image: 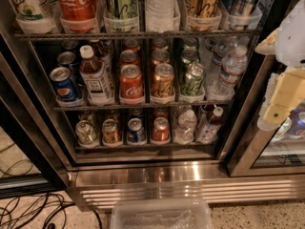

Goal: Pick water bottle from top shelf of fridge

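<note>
My end effector [280, 103] hangs right of the open fridge [190, 176], spread wide, while the water bottle [162, 6] stands mid-row on the top shelf [95, 35], probably full, thin-walled and slick, best squeezed gently across its ribbed body.

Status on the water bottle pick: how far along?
Done: the fridge looks open, its racks exposed to the arm. In hand: the claw hangs at the right edge, level with the middle rack, well away from the target. Left: everything that matters. The water bottle stands untouched in its tub on the top shelf; reach, grasp and withdrawal are not yet done.
</note>
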Robot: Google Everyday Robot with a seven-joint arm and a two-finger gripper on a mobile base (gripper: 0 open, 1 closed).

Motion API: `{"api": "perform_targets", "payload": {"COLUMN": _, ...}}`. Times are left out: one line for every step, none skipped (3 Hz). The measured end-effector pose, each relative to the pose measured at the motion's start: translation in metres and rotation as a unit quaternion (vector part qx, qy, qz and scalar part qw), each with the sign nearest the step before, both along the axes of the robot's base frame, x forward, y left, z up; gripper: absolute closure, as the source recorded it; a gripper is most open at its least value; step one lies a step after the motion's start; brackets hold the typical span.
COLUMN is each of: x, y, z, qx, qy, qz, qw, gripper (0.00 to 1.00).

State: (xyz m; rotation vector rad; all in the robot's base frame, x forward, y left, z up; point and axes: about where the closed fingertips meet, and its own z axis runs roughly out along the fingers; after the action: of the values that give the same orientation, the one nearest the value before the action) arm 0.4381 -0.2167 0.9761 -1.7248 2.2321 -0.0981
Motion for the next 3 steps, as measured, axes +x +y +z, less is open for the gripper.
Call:
{"api": "perform_targets", "payload": {"x": 0.0, "y": 0.0, "z": 0.0, "qx": 0.0, "qy": 0.0, "qz": 0.0, "qw": 1.0, "gripper": 0.0}}
{"api": "perform_targets", "payload": {"x": 0.003, "y": 0.007, "z": -0.002, "qx": 0.038, "qy": -0.025, "qz": -0.024, "qw": 0.9987, "gripper": 0.0}}
{"api": "perform_targets", "payload": {"x": -0.008, "y": 0.034, "z": -0.002, "qx": 0.11, "qy": -0.064, "qz": -0.071, "qw": 0.9893, "gripper": 0.0}}
